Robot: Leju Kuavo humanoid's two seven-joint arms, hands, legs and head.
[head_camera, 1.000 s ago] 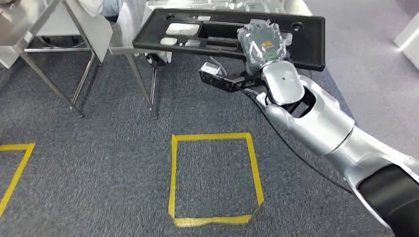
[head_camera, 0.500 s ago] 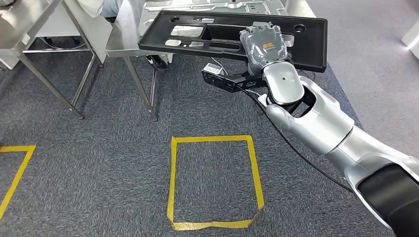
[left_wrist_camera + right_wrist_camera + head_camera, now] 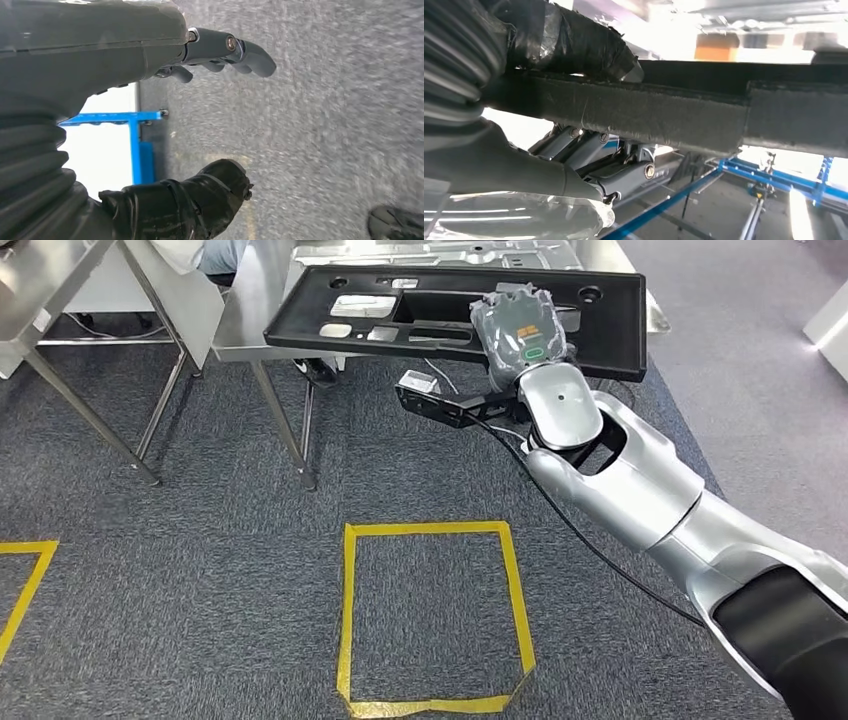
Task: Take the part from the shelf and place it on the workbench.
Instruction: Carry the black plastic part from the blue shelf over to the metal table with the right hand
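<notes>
- Workbench: steel table running along the top of the head view, legs coming down at upper left. The part's far edge overlaps its top, but I can't tell if it's touching down or hovering just above.
- Part: long flat black panel with cut-outs, top centre of the head view, lying roughly level. Looks like stiff moulded plastic; I'd judge it light for its size but long enough to lever hard against a one-sided hold.
- Right hand: grips the part's near edge right of centre. In the right wrist view the fingers lie over the panel's upper face and the taped thumb is underneath, so it's a clamp across the edge.
- Handling call: the hold is off-centre, so the long left end may droop or swing. The edge looks matte, not slick, so slip risk is modest. I'd keep it level and set it down flat. Better hold would be nearer mid-length, on solid rim between cut-outs.
- Left hand: hangs over grey carpet, fingers spread away from the thumb, holding nothing.
</notes>
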